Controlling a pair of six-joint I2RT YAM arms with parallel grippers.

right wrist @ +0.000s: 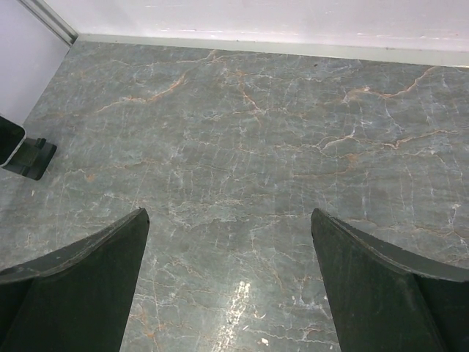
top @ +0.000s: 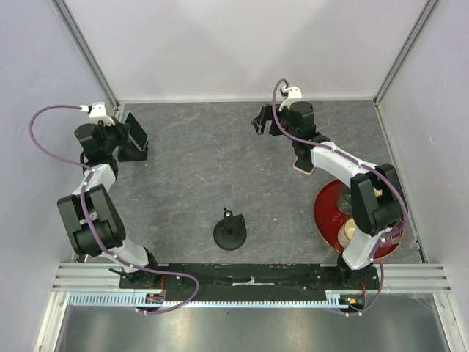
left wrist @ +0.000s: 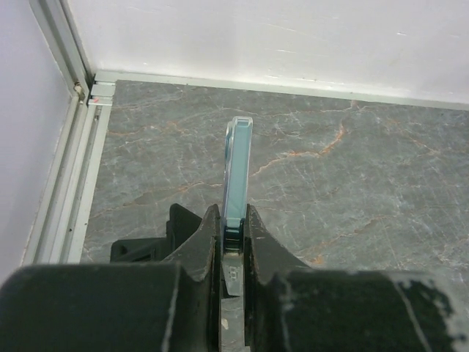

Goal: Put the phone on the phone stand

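Pinching slim, round-cornered phone (left wrist: 237,169) edge-on, left hand (left wrist: 233,222) over marbled grey table (left wrist: 352,191).

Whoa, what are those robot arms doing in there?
The left arm has its jaws shut on the phone. It holds the phone upright, right at the black phone stand in the far left corner, and it hasn't let go yet. The right arm hovers over the table with its jaws wide open, holding nothing.
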